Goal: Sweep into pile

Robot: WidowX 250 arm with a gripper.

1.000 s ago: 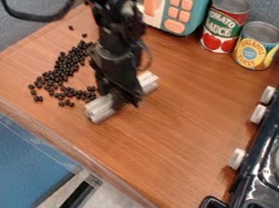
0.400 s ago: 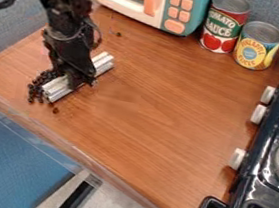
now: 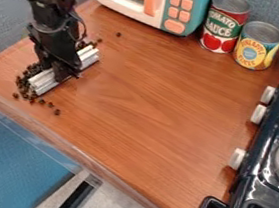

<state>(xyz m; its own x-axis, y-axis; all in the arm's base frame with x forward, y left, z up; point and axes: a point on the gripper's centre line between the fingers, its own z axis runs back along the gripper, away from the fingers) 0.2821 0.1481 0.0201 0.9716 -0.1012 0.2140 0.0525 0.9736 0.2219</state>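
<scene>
Black gripper at the tabletop's left side, closed around a pale ridged bar; dark beads bunched beside the bar's left side and lower end, one bead apart toward the toy microwave

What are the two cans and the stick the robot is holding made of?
Both cans look like metal, with shiny grey rims and printed wraps. The white, ridged stick might be plastic or metal.
</scene>
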